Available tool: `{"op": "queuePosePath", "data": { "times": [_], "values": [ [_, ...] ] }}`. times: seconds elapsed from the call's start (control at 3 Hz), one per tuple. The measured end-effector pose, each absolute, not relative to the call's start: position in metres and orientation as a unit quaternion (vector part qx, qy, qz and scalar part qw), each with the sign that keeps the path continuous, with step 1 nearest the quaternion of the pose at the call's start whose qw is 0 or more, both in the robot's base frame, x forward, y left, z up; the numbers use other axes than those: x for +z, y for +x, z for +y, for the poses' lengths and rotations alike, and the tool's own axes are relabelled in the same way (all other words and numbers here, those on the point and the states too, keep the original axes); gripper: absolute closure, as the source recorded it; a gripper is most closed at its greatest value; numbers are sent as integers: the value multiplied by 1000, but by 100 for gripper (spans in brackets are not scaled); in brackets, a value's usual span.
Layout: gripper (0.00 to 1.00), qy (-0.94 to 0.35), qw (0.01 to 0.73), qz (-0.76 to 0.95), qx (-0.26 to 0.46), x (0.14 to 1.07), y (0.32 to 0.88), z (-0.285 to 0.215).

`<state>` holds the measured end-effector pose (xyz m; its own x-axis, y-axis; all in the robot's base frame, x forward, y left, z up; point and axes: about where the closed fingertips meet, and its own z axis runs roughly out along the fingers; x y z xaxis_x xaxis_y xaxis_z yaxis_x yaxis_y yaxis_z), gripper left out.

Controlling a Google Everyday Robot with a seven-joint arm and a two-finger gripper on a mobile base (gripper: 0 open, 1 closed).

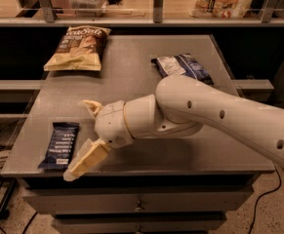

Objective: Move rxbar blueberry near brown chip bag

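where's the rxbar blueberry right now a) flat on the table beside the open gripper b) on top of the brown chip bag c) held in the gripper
a: the rxbar blueberry lies flat at the front left of the table, beside the gripper, which is open and empty.
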<state>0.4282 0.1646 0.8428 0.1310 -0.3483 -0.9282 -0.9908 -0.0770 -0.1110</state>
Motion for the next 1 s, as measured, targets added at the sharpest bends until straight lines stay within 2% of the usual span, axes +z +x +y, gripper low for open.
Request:
{"op": "queuePosePath", "data": {
  "times": [0.67,1.0],
  "values": [
    [0,-628,415,523,401,830,432,187],
    [18,-627,413,524,403,826,433,190]
  ]
}}
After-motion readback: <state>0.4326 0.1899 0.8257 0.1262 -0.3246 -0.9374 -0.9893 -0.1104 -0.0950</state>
